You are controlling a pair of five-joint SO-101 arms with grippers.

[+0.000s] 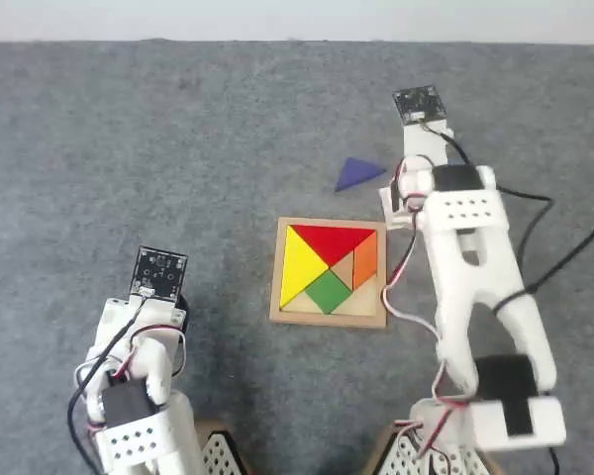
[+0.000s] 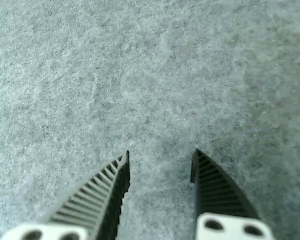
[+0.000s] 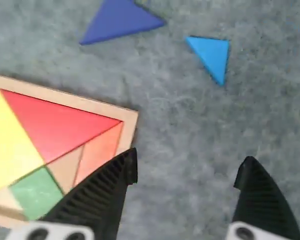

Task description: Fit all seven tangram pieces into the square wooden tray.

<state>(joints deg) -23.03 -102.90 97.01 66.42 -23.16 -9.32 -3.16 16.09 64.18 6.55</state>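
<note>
Pale wood tray [image 1: 329,319]; red triangle [image 1: 332,240], yellow triangle [image 1: 299,265], green square [image 1: 328,291], orange piece [image 1: 365,259]; dark blue triangle [image 1: 356,173]; light blue triangle [image 3: 210,54]; grey surface [image 1: 129,148]; my left end effector [image 2: 161,154] black, ribbed.

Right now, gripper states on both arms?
Left gripper: open, holding nothing, over the mat.
Right gripper: open, holding nothing, beside the tray.

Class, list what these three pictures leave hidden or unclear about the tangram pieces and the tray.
- High view: the right arm covers the light blue triangle on the table.
- Right wrist view: the wooden tray is cut off by the picture's edge and by a finger of the right gripper.
- Both views: the pale patches in the tray may be bare floor or a wood-coloured piece; too unclear to tell.
</note>
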